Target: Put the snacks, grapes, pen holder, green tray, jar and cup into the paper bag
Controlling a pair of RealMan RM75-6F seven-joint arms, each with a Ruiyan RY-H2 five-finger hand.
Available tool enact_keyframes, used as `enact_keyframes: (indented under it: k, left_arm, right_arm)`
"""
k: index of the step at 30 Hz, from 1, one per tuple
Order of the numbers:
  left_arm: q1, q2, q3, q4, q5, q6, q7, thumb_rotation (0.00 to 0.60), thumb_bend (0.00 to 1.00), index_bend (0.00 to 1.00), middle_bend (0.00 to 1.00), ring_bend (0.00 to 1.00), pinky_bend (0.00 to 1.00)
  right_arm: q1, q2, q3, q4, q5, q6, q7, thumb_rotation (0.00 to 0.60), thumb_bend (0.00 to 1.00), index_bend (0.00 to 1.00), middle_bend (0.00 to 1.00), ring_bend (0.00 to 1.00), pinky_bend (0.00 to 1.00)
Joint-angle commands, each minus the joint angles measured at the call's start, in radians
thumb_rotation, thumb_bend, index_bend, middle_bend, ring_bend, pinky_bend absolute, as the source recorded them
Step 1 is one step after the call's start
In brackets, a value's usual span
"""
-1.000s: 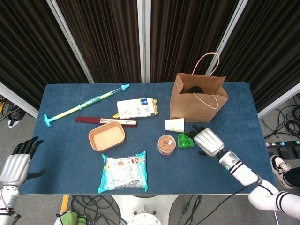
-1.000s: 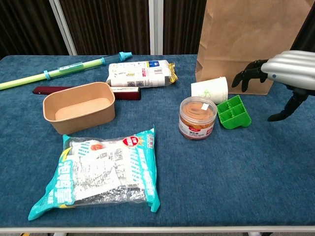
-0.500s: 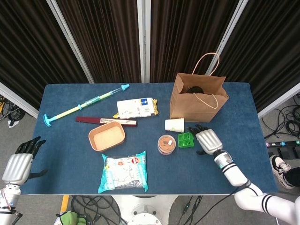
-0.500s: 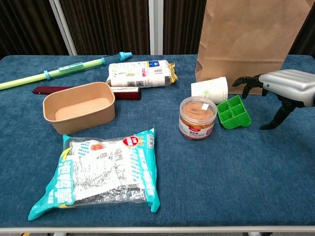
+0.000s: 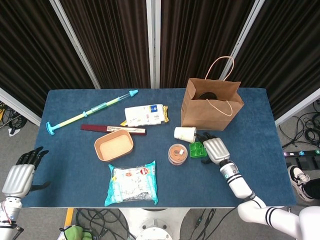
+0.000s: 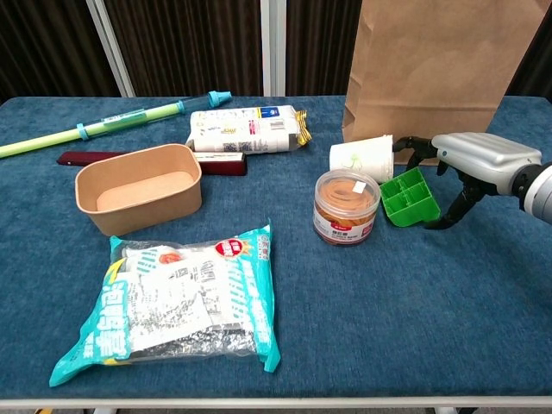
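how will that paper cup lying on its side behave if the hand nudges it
The paper cup lies on its side, so it would probably roll in a curve. It looks thin and empty, likely light, and may crush under the right hand. The green tray beside it could block it.

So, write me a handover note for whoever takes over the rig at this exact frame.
Right hand: open, fingers spread beside the green tray, holding nothing that I can see.
Left hand: open, off the table's near left corner, idle.
Paper bag: upright at the back right, with a dark object inside; which item it is cannot be told.
Left on the table: green tray, cup on its side, jar, two snack packs.
No grapes visible.
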Motion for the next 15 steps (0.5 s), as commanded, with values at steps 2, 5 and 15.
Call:
enact_keyframes:
  k: [2,5,15]
  left_arm:
    - [-0.001,-0.001,0.0,0.004,0.001,-0.001,-0.005,0.6,0.04,0.2,0.17,0.13,0.14]
    - [0.0,-0.002,0.001,0.008,0.003,-0.001,-0.01,0.6,0.04,0.2,0.17,0.13,0.14]
    - [0.007,-0.003,0.005,0.011,0.001,0.003,-0.018,0.6,0.04,0.2,0.17,0.13,0.14]
  right_arm:
    - [-0.007,-0.015,0.008,0.005,0.009,0.012,0.019,0.6,0.02,0.1,0.32,0.16,0.33]
    - [-0.011,-0.027,0.013,0.018,0.01,0.024,0.03,0.6,0.08,0.16,0.35,0.21,0.38]
    - [-0.025,0.018,0.005,-0.007,-0.039,0.068,0.08,0.6,0.23,0.42,0.47,0.37,0.57]
